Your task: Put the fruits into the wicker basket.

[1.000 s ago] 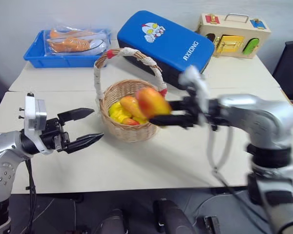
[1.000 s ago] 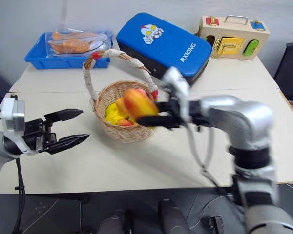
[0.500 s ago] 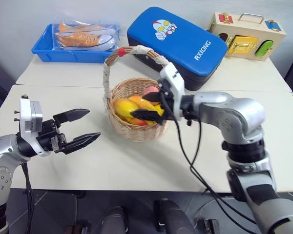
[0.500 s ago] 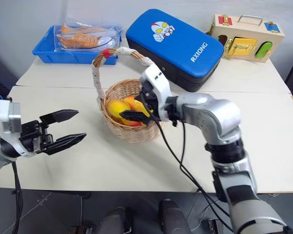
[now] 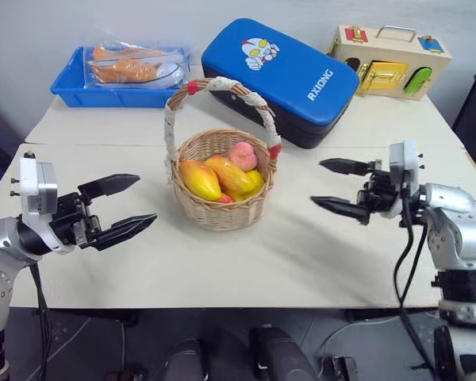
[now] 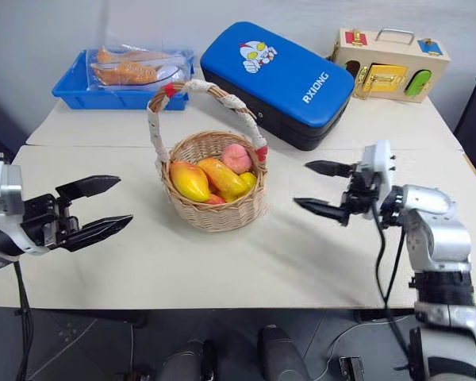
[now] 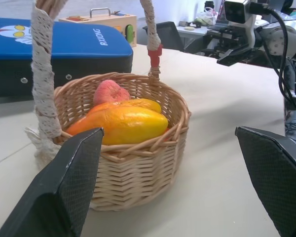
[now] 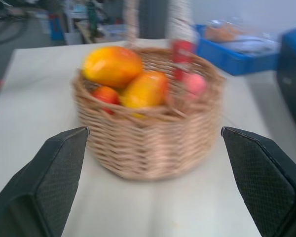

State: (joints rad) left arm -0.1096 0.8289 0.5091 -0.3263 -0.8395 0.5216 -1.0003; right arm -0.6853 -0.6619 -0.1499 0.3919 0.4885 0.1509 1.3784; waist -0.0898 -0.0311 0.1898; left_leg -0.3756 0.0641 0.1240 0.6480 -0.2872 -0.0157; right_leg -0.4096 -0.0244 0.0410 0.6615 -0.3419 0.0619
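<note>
the fruits, two mangoes, a peach, a small red one and a yellow one, lie in the wicker basket; smooth, roundish, bruisable, best gripped across the middle. both pincers, left and right, gape wide, empty.

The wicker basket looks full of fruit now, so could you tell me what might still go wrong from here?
1. The mangoes sit heaped at the rim of the wicker basket; a knock could roll one out.
2. The tall handle arches over the basket between the open left gripper and the open right gripper; either arm sweeping inward might catch it and tip the basket.
3. The peach rests high beside the handle's red end, so it could be dislodged too.
</note>
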